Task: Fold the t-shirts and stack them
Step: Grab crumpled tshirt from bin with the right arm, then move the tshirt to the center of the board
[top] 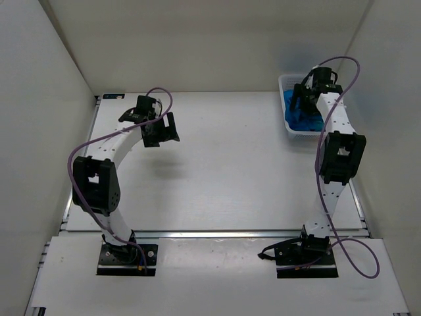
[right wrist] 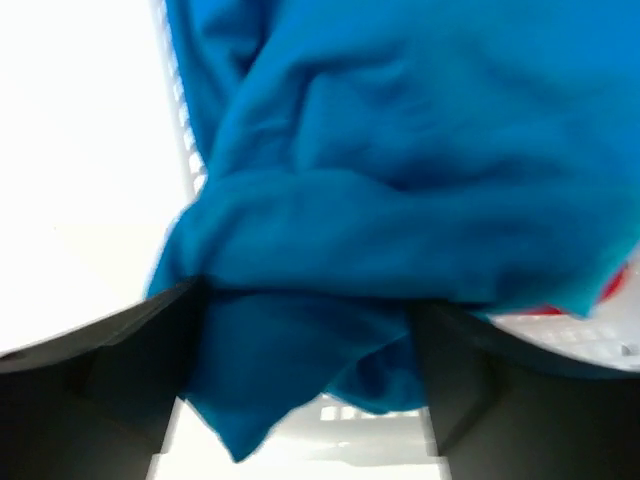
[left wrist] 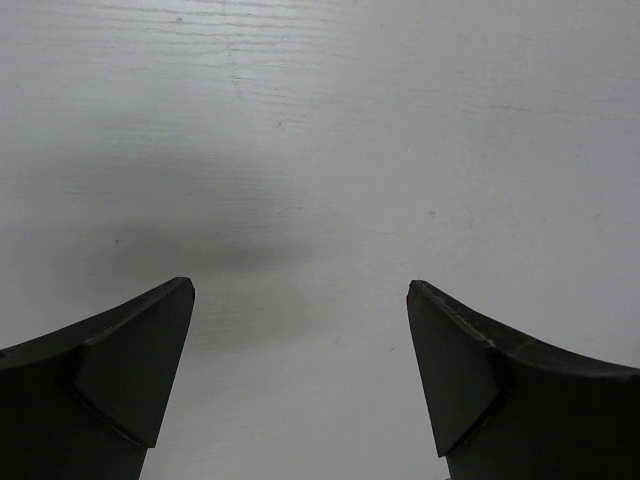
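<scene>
A blue t-shirt [top: 304, 120] lies bunched in the white mesh basket [top: 283, 84] at the table's far right. My right gripper [top: 301, 100] hangs over the basket. In the right wrist view the blue t-shirt [right wrist: 400, 170] fills the frame, and a fold of it hangs between the wide-apart fingers of the right gripper [right wrist: 305, 310], which is open and not clamped on it. A sliver of a red t-shirt [right wrist: 620, 285] peeks out at the right edge. My left gripper [top: 162, 130] hovers over the bare table at the far left. The left gripper [left wrist: 300, 300] is open and has nothing between its fingers.
The basket's mesh wall [right wrist: 180, 110] shows left of the cloth. It stands against the right wall of the white enclosure. White walls close the table [top: 223, 178] on the left, back and right. Purple cables loop off both arms.
</scene>
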`<state>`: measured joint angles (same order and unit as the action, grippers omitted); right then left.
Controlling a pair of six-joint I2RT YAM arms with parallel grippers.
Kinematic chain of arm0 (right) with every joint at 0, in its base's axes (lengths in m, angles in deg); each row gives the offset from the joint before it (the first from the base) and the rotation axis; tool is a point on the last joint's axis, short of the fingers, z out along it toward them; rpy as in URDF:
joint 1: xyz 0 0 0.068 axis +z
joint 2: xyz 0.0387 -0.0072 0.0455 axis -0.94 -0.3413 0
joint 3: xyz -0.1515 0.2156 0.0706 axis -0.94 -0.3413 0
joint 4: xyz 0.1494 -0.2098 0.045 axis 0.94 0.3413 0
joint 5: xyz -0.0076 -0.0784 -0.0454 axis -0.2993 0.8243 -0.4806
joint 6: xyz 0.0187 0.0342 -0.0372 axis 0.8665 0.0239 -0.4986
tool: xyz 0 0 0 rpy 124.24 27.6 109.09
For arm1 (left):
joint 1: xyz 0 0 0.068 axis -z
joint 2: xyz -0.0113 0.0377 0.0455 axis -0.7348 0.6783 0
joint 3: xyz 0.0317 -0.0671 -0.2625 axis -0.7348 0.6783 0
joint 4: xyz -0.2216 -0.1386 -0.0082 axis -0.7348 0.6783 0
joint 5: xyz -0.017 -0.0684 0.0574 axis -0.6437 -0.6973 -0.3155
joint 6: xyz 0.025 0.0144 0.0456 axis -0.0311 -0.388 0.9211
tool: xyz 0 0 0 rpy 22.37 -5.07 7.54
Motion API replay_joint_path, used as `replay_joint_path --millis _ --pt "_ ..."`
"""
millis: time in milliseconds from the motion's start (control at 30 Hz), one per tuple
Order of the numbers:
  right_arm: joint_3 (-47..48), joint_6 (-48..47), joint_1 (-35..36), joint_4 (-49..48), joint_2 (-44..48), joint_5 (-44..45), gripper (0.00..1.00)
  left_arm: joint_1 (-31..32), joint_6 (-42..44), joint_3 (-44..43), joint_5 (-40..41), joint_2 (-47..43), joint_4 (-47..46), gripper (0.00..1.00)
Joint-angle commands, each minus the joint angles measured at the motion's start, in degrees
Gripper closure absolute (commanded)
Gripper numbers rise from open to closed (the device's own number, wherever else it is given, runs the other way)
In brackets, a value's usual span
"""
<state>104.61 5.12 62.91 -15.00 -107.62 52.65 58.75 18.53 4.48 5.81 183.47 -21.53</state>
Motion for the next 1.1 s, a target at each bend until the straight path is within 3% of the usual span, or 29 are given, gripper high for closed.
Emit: replay_joint_path --millis 0,67,133,400,500,667,767,833,967,1067 --pt "-1.2 0.5 0.6 -0.5 2.1 -2.3 0.28 -0.4 -0.1 0.7 -0.8 -4.1 -0.9 0.01" --pt "-0.5 1.9 0.7 -1.4 2.5 -3.5 0.89 -0.4 -0.1 1.0 -0.6 -4.2 -1.2 0.01" --pt "1.0 1.7 1.0 -1.7 2.7 -5.8 1.00 -0.7 0.2 1.5 -0.7 -4.6 -1.3 0.01" --pt "13.8 -2.0 1.4 -4.8 11.7 0.4 1.00 -1.6 0.8 0.9 -1.2 -6.6 -1.9 0.01" --pt "17.1 -0.4 -0.8 -8.9 17.4 -3.3 1.00 -2.0 0.6 0.8 -1.3 -7.5 -2.6 0.01" --pt "7.6 4.8 -3.3 -28.1 29.3 -26.9 0.99 -1.7 0.1 2.0 -3.4 -8.0 -4.0 0.01" --pt "0.0 7.9 1.0 -41.1 35.9 -33.7 1.00 -1.5 0.1 1.9 -3.8 -8.3 -4.4 0.01" --pt "1.7 10.6 3.8 -45.2 35.7 -37.3 0.99 -1.4 0.0 2.2 -3.9 -8.6 -4.8 0.02" --pt "8.6 23.8 8.5 -57.3 29.7 -52.7 0.99 -1.8 -0.5 3.2 -5.2 -10.0 -6.1 0.01" --pt "13.3 28.1 12.0 -61.5 25.7 -54.6 1.00 -2.0 -0.7 3.9 -5.3 -11.2 -6.6 0.02"
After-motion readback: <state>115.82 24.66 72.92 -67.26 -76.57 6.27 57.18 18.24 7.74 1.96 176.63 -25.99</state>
